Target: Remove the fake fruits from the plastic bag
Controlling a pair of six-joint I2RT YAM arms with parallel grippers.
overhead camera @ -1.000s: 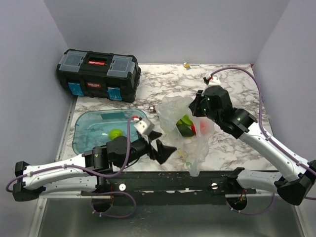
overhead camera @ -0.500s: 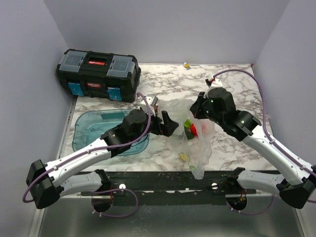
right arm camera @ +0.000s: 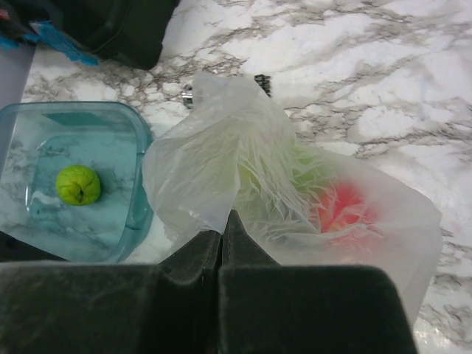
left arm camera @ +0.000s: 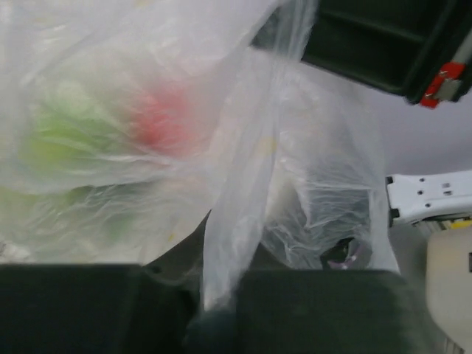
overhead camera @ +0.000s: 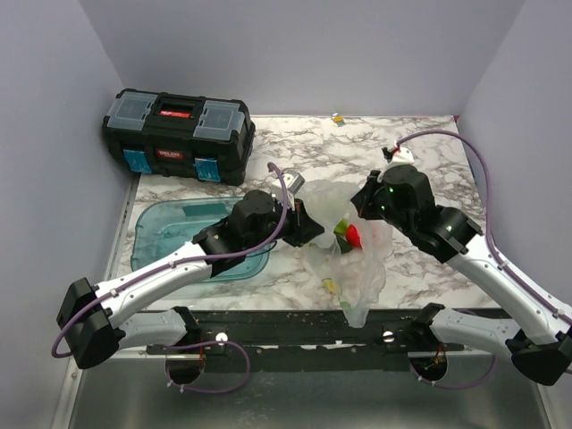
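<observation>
The clear plastic bag (overhead camera: 349, 255) hangs crumpled between both arms at the table's middle. Through its film show a red fruit (overhead camera: 354, 235) and a green fruit (overhead camera: 340, 224); other fruits are blurred by the plastic. My left gripper (overhead camera: 309, 229) is at the bag's left side, shut on a fold of film (left arm camera: 236, 221). A red blur (left arm camera: 158, 118) and a green blur (left arm camera: 63, 136) lie behind that film. My right gripper (overhead camera: 362, 206) holds the bag's upper right edge, its jaws (right arm camera: 223, 221) shut on the film. Red fruit (right arm camera: 343, 210) and green fruit (right arm camera: 299, 173) lie below it.
A blue translucent tray (overhead camera: 161, 237) lies left of the bag and holds a lime-green ball (right arm camera: 79, 184). A black toolbox (overhead camera: 177, 134) stands at the back left. A small yellow object (overhead camera: 338, 117) sits by the back wall.
My left arm moved a little toward the back at the bag's left side, and its open jaws closed on the film. The right gripper kept its hold and shifted slightly right.
</observation>
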